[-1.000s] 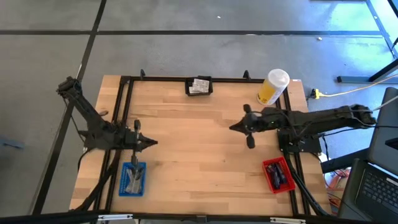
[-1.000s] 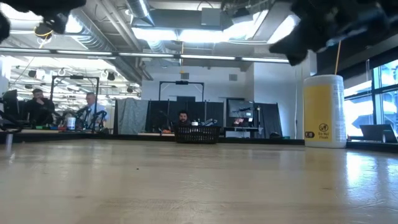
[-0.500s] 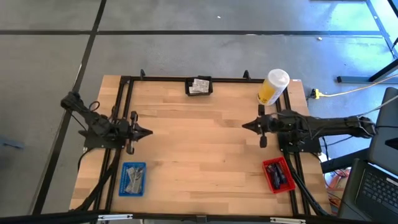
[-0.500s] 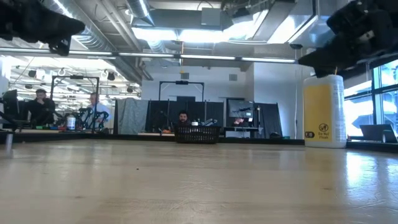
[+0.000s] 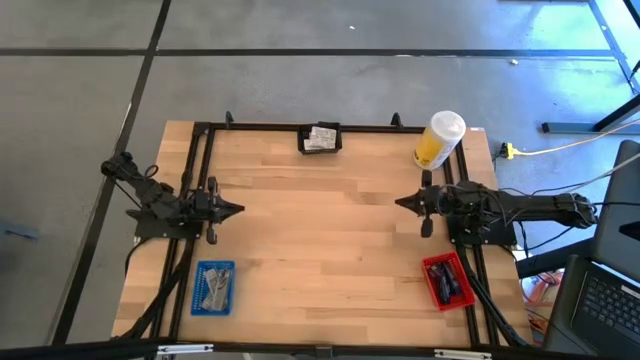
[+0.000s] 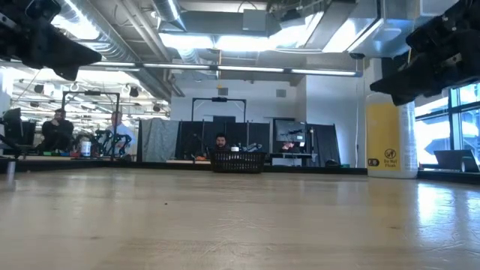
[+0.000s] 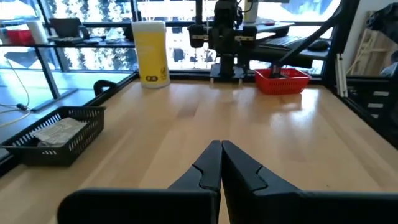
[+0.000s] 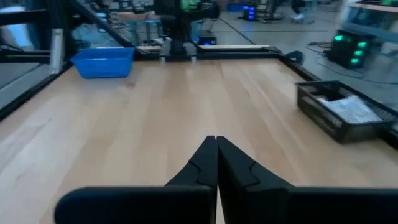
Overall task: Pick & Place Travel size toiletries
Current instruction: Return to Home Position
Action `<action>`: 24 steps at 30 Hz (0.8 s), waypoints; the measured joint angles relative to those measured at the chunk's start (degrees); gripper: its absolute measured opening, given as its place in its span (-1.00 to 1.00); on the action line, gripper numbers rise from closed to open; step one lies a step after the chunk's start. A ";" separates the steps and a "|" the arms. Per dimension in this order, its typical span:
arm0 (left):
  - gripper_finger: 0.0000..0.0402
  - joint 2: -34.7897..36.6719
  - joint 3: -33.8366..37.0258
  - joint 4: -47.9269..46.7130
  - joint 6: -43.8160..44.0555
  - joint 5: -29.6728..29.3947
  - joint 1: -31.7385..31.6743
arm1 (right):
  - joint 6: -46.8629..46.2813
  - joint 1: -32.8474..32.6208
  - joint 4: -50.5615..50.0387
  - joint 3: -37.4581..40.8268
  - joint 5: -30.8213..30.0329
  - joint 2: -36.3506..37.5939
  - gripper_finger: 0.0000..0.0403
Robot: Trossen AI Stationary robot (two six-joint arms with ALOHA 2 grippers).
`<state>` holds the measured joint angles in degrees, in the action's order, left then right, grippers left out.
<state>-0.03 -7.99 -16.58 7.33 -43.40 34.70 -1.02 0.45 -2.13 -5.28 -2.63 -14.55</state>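
Well, left gripper (image 5: 236, 209) clenched tight, hovering at left edge of table (image 5: 320, 230); right gripper (image 5: 399, 202) likewise clenched, right edge. Toiletries (image 5: 213, 288) lie in blue tray (image 5: 197, 290) and red tray (image 5: 429, 272).

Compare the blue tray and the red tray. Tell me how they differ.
The blue tray sits on the robot's left side, the red tray on its right. The blue tray holds pale grey items; the red tray holds dark items. The blue tray lies straight in the high view, while the red tray is turned slightly. Both are small, rectangular and open-topped.
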 joint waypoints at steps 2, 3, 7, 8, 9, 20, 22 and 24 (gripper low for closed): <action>-0.99 -0.15 0.00 -0.12 -0.02 -0.71 0.00 | 0.22 0.00 -0.77 -0.02 -2.68 0.22 -1.00; -0.99 -0.15 0.00 -0.14 -0.12 -1.59 0.00 | 0.64 0.00 -1.61 0.00 -4.38 0.22 -1.00; -0.99 -0.17 0.00 -0.17 -2.80 -5.30 0.00 | 2.36 0.00 -5.06 0.02 -8.36 0.22 -1.00; -0.99 -0.17 0.00 -0.16 -3.34 -5.31 0.00 | 2.32 0.00 -6.17 0.04 -8.37 0.22 -1.00; -0.99 -0.17 0.00 -0.18 -3.45 -4.90 0.00 | 1.89 0.00 -6.82 0.22 -8.34 0.20 -1.00; -0.99 -0.17 0.00 -0.43 -3.58 -2.95 0.02 | -3.46 0.00 -6.48 0.98 -8.82 0.26 -0.96; -0.99 -0.17 0.00 -0.43 -3.58 -2.95 0.02 | -4.52 -0.02 -6.46 0.98 -8.74 0.26 -0.90; -0.99 -0.17 0.00 -0.43 -3.58 -2.95 0.02 | -4.38 0.00 -6.45 0.98 -8.55 0.26 -0.84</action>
<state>-0.21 -7.99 -17.02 3.75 -46.35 34.72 -5.39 0.45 -8.58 -4.29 -11.18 -14.28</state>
